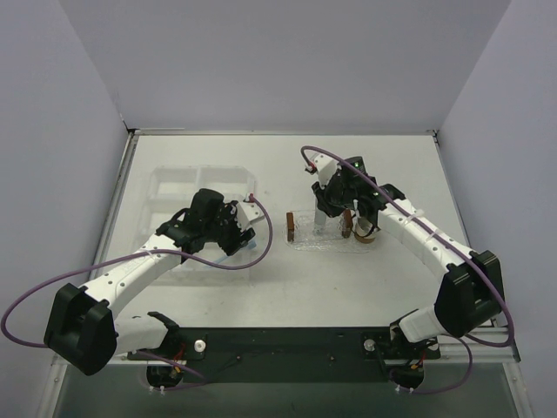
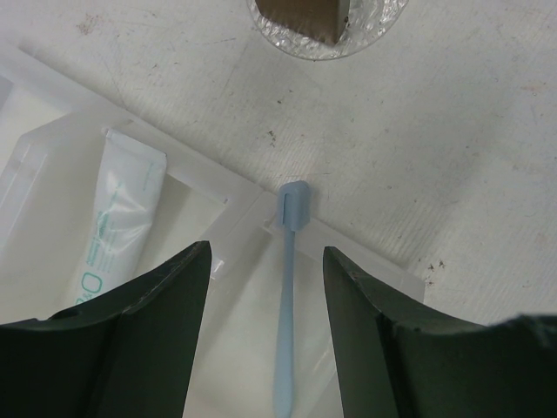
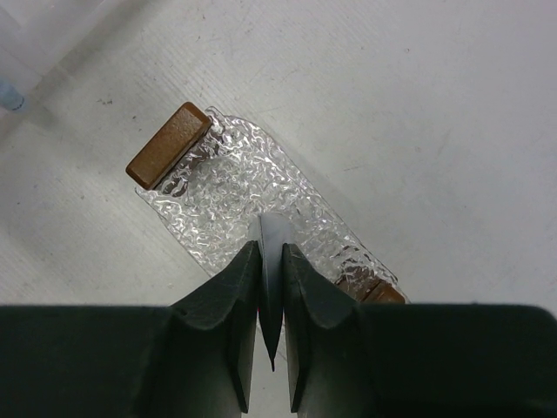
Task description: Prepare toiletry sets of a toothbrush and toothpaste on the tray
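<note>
Black base rail (image 1: 287,344), scuffed white table (image 1: 348,287) bearing tray (image 1: 305,237), pale lilac walls (image 1: 287,61)

We log an off-white table (image 1: 348,287), scuffed and dark-speckled in the wrist views. Some things lie directly on it. A clear compartment box (image 1: 174,187) is left of centre. The bumpy clear tray (image 1: 326,237) is right of centre, with a brown block (image 1: 290,226) at its left end. Box and tray are near each other, not touching.
</note>
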{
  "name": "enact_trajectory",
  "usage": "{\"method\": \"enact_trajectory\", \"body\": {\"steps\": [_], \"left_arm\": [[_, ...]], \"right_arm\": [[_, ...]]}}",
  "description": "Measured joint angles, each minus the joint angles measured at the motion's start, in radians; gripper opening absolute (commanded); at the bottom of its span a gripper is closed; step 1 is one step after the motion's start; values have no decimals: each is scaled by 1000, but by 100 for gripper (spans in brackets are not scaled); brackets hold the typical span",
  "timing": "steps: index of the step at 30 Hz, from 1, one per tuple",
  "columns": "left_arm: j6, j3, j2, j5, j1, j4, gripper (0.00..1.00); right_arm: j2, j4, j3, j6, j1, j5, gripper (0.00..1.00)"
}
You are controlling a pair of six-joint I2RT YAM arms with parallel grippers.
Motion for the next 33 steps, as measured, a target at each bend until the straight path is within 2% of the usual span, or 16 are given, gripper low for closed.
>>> {"method": "enact_trajectory", "body": {"steps": [6, 8, 15, 22, 29, 33], "left_arm": [[1, 0, 2, 0, 0, 5, 64], [1, 0, 3, 0, 0, 5, 64], [2, 0, 4, 0, 0, 6, 64], [1, 1, 16, 1, 0, 13, 64], [-19, 43, 74, 13, -3, 40, 64], [-36, 61, 87, 19, -8, 65, 64]], "right_arm": [[13, 3, -5, 3, 0, 2, 26], [13, 5, -6, 5, 0, 2, 34], [8, 5, -6, 15, 0, 14, 49], [-81, -14, -5, 15, 0, 49, 60], [-219, -19, -5, 10, -21, 76, 62], [-248, -19, -7, 21, -100, 56, 62]]}}
